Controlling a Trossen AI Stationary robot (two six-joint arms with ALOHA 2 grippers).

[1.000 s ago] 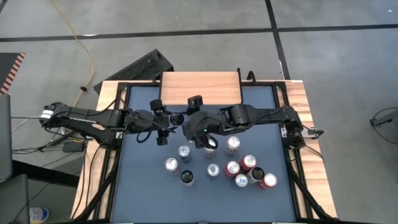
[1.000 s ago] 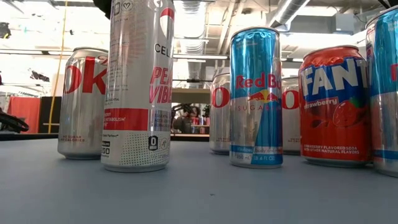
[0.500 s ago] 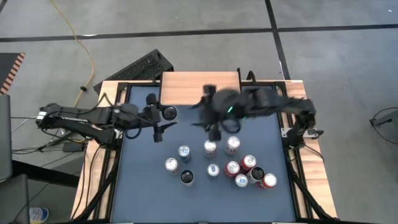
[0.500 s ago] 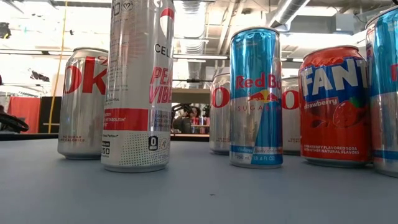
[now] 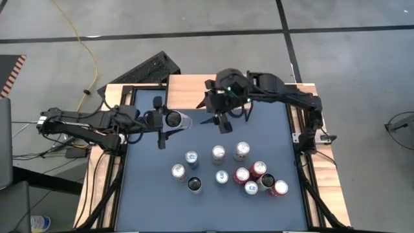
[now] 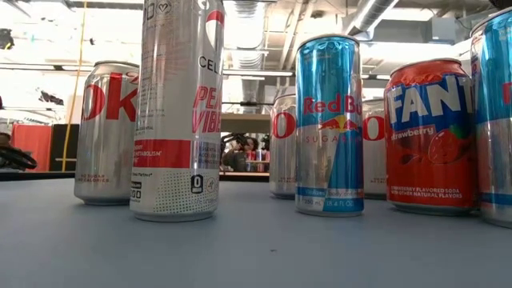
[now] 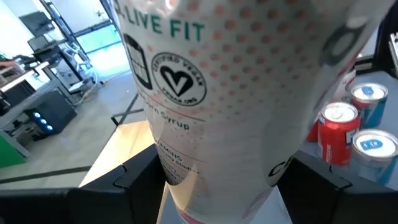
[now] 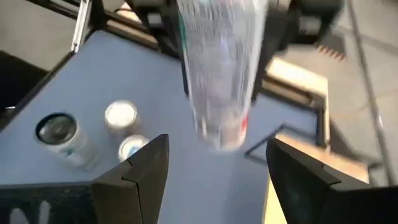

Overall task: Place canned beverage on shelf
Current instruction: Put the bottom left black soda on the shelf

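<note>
- The left claw (image 5: 169, 120) grips a tall white slim can (image 5: 176, 120), its fingers (image 7: 143, 186) pressed on either side of the can's body; the can lies tilted toward horizontal above the worktop (image 5: 149, 194), out in front of the left arm.
- In the left wrist view the can (image 7: 230, 93) fills most of the picture, with "LIVE FIT" printed on it.
- The right claw (image 5: 222, 120) hangs with its jaws apart and nothing between them, just beside the held can and near the shelf.
- In the right wrist view, the can (image 8: 217, 68) shows beyond the spread right fingers (image 8: 140, 171).
- The shelf (image 5: 194, 87), a light-wood top, stands at the worktop's far edge, bare of cans.
- A cluster of upright cans (image 5: 239, 171) stands on the dark worktop nearer the front, well apart from the shelf.
</note>
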